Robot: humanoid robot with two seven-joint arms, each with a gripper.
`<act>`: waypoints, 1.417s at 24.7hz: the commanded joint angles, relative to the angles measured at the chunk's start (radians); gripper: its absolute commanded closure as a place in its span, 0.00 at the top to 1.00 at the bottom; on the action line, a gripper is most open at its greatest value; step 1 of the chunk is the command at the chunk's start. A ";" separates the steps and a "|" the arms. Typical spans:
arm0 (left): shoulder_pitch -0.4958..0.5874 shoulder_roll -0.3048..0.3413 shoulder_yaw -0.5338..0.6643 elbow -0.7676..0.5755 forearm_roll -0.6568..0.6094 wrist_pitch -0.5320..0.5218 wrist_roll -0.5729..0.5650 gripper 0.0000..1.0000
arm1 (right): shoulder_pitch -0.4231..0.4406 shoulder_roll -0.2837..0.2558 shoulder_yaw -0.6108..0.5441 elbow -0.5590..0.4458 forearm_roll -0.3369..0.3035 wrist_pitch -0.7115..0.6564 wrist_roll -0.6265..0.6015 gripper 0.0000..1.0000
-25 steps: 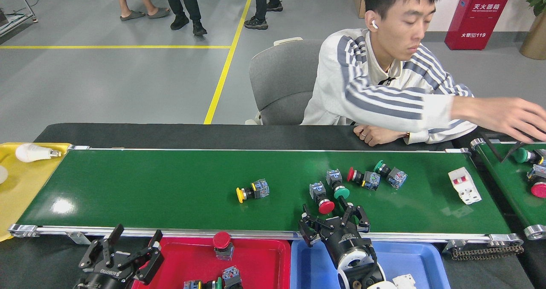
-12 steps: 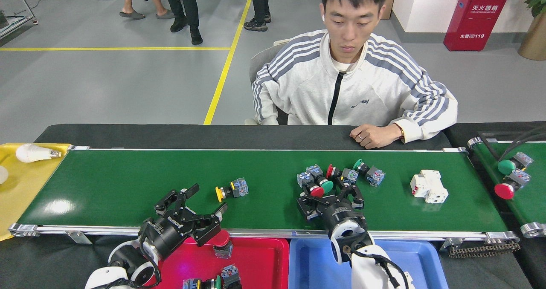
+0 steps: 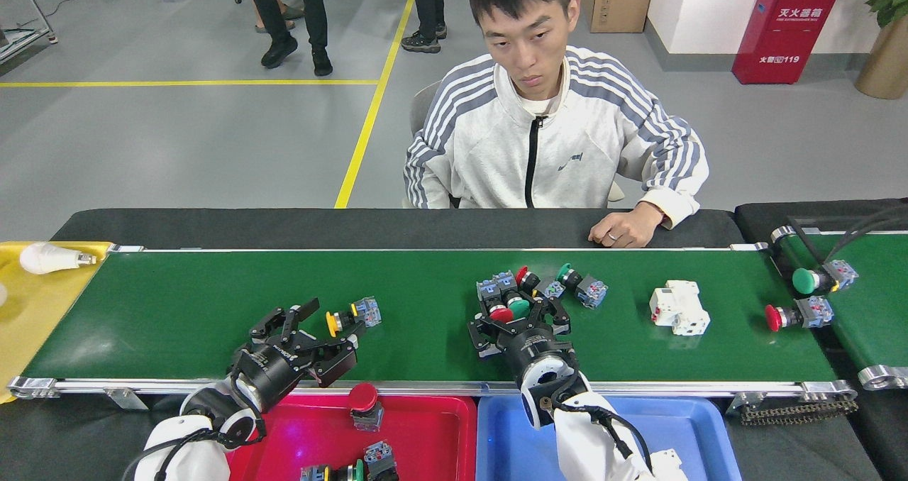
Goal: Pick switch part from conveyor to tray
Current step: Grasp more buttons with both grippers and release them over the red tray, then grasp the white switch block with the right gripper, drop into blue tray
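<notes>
The left gripper [image 3: 323, 332] is wide open and holds nothing. The yellow switch [image 3: 350, 317] lies on its side on the conveyor [image 3: 177, 311], just at 1 o'clock from the fingers, its yellow cap pointing to 9 o'clock. The right gripper [image 3: 516, 319] is over the pile of switches [image 3: 512, 295], red and green caps packed close, and its fingers sit around the red one, but I cannot tell if it has squeezed yet.

To do this well, I think the left one should slide on toward 1 o'clock until the yellow switch is right between the fingers, then close on the fat grey body — not the round cap, which could slip. Lift straight up, then swing back to 6 o'clock and drop it in the red tray [image 3: 433, 431], beside the switches already there.
</notes>
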 commanded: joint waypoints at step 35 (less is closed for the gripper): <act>0.536 0.060 0.060 -0.596 0.107 -0.151 0.086 1.00 | 0.460 -0.135 -0.267 -0.489 0.010 0.115 -0.154 1.00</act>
